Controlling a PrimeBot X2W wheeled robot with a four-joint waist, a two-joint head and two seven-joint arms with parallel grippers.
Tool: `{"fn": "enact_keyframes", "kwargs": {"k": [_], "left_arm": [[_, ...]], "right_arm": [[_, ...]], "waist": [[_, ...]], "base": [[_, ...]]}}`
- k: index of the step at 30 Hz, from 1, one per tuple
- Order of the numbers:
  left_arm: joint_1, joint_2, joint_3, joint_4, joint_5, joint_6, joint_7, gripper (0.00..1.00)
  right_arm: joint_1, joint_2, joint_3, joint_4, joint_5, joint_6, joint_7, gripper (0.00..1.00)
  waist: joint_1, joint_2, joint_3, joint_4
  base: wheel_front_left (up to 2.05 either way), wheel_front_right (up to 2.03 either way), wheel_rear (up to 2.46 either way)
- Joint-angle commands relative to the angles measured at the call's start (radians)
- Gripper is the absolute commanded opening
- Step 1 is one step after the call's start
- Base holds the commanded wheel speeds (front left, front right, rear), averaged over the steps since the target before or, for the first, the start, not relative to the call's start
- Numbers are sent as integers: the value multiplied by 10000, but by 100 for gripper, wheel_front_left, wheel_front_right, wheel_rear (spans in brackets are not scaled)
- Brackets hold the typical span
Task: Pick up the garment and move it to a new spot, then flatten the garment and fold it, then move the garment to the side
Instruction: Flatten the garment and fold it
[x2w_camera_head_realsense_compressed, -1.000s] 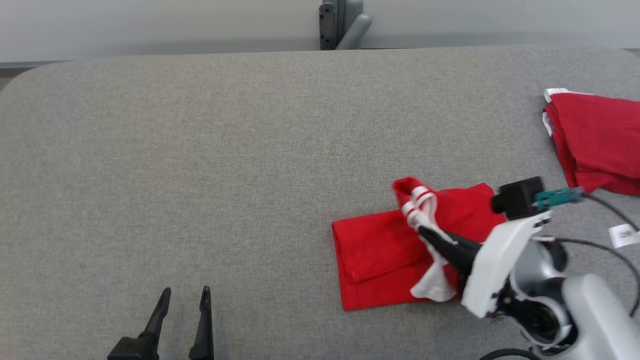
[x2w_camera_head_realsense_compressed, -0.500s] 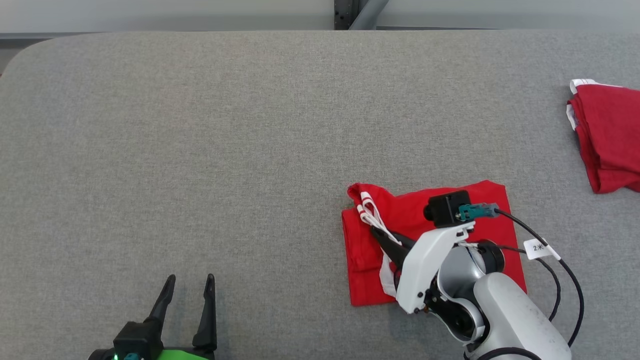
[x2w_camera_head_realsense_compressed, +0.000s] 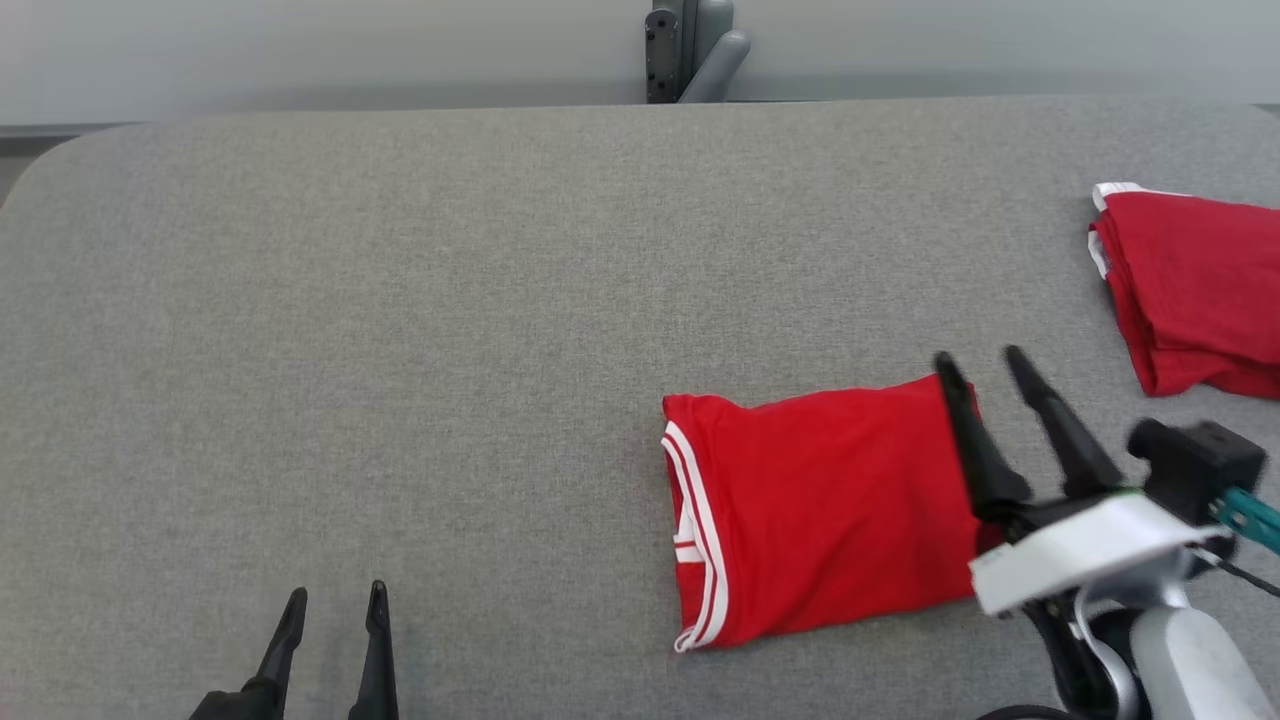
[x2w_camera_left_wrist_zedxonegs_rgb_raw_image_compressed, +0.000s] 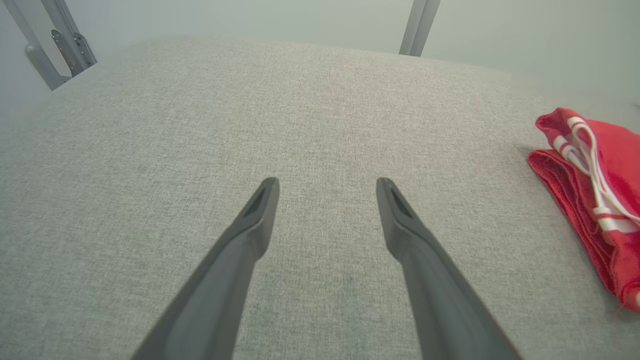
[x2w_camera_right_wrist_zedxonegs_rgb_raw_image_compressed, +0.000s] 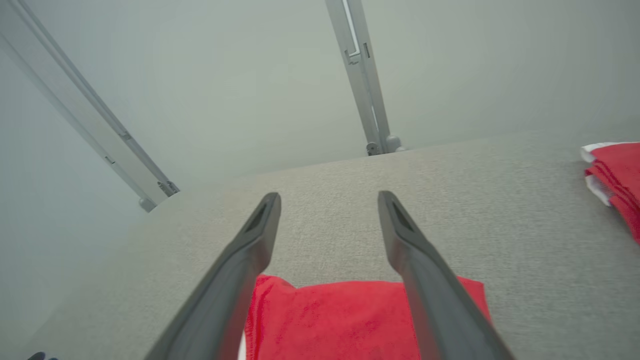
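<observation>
Two states to note. For the right gripper (x2w_camera_head_realsense_compressed: 976, 355): clamped on the red garment (x2w_camera_head_realsense_compressed: 820, 510) a second ago, now released, jaws wide, hovering over its 3 o'clock edge. For the left gripper (x2w_camera_head_realsense_compressed: 337, 591): jaws wide, empty, at 7 o'clock. Garment location: folded flat at 4 o'clock on the grey table (x2w_camera_head_realsense_compressed: 400, 300). Fold judged complete; proceed to move aside, perhaps towards the second red garment (x2w_camera_head_realsense_compressed: 1195, 290) at 2 o'clock

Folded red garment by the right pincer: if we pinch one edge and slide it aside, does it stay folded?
Probably floppy: the folded red garment is thin cloth lying in loose layers, so a one-edge lift likely unfolds it. The textured grey table probably drags on it, so pushing may bunch it.
</observation>
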Motion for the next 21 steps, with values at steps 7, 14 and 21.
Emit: {"fn": "enact_keyframes", "kwargs": {"k": [7,14,21], "left_arm": [[375,15,300,-750,-38,58,-14,100],[489,15,454,-836,34,-51,-14,100],[596,15,503,-866,202,-117,-14,100]], "right_arm": [[2337,-603,-2541,742,-2896,2,-3023,100],[3143,-471,-3502,1683,-3687,-7,-3275,100],[3405,-59,-4000,1616,-4252,-7,-3279,100]], "waist": [[0,0,-686,-523],[0,0,-982,-484],[0,0,-1208,-269]], "base": [[0,0,0],[0,0,0],[0,0,0]]}}
